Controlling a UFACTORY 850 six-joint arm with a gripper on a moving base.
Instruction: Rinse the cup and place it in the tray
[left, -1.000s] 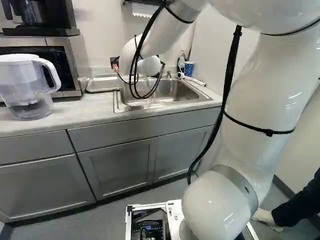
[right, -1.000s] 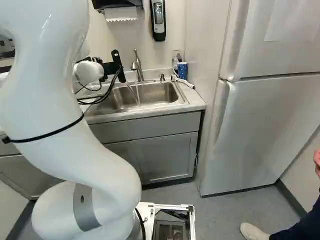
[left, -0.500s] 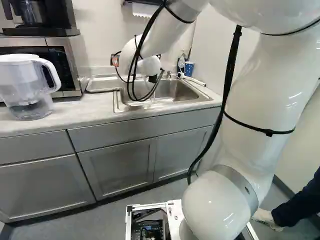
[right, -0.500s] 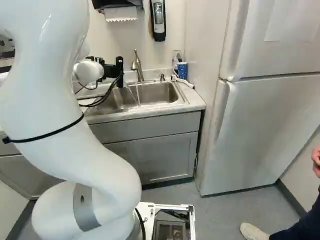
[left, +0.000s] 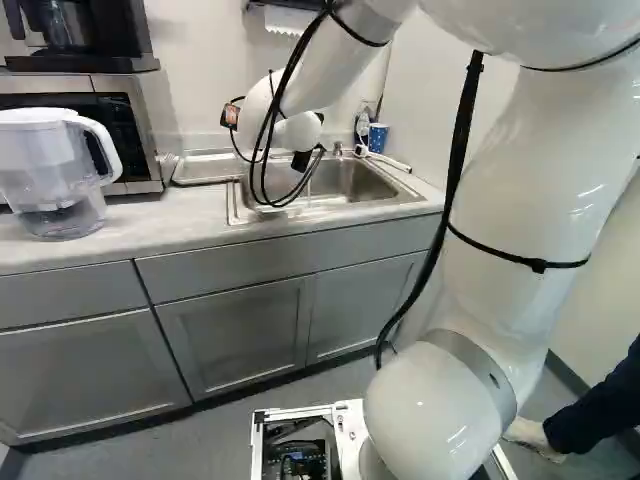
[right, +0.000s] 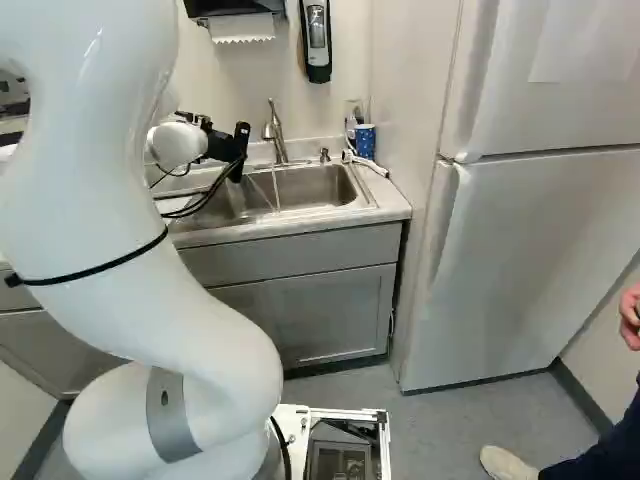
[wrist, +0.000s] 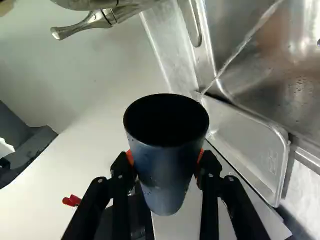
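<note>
Cup (wrist: 167, 172): dark and tapered, wide at the mouth and narrower at the base. Exterior: blue-grey, with a soft sheen and small water drops on the lower wall. Interior: near black; contents cannot be determined. The round mouth is open toward the wrist camera.

Gripper (right: 222, 148): fingers pinch the cup from two opposite sides, with an orange pad (wrist: 200, 155) against the wall at each side.

Cup position: held in the air at the sink (right: 328, 205), near the tap (right: 275, 132), apart from the tray (wrist: 245, 145). The tray is shiny metal and lies beside the sink basin.

Water (wrist: 242, 47): a thin stream runs past the basin in the wrist view and meets the outline of the cup's rim. Entry into the cup cannot be confirmed.

Dotted cup (right: 365, 141): blue with white dots, standing on the counter (left: 150, 232) behind the sink's corner
</note>
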